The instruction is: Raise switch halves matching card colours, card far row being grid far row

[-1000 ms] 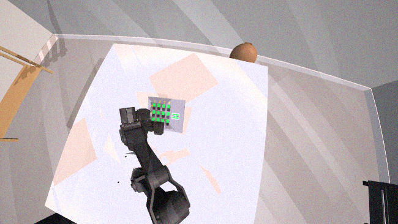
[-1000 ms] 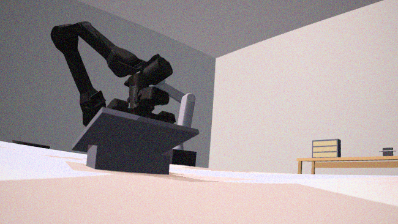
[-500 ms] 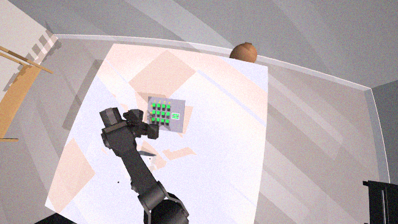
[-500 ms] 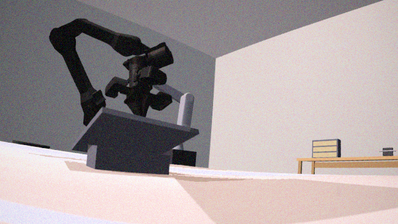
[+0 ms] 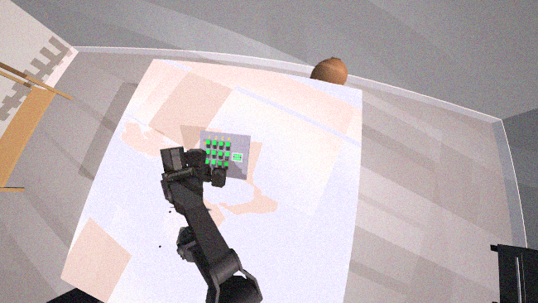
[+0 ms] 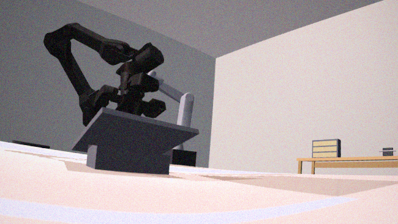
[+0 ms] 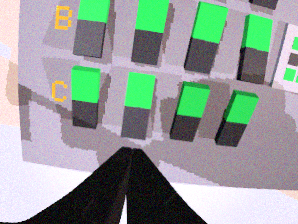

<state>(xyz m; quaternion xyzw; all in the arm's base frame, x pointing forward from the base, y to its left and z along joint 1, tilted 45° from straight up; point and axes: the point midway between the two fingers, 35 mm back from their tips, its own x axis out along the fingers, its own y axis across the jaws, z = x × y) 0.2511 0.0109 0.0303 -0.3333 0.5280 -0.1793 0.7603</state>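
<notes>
Wrist view shows the gripper (image 5: pixel 211 175) (image 7: pixel 131 157) closed and empty near row C's second switch (image 7: pixel 138 105) on the panel (image 5: pixel 240 142) (image 6: pixel 135 141) (image 7: pixel 35 145); how many switches match the partly visible card (image 5: pixel 237 157) (image 7: pixel 290 60) cannot be confirmed, and the final lift appears outstanding.

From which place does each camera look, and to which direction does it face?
Top: high overhead, facing down at the panel; arm shows.
Exterior: low near the tabletop, facing the panel's underside and the arm.
Wrist: on the arm, facing rows B and C; gripper fingertips show.
Top and wrist share the green-topped switches.
</notes>
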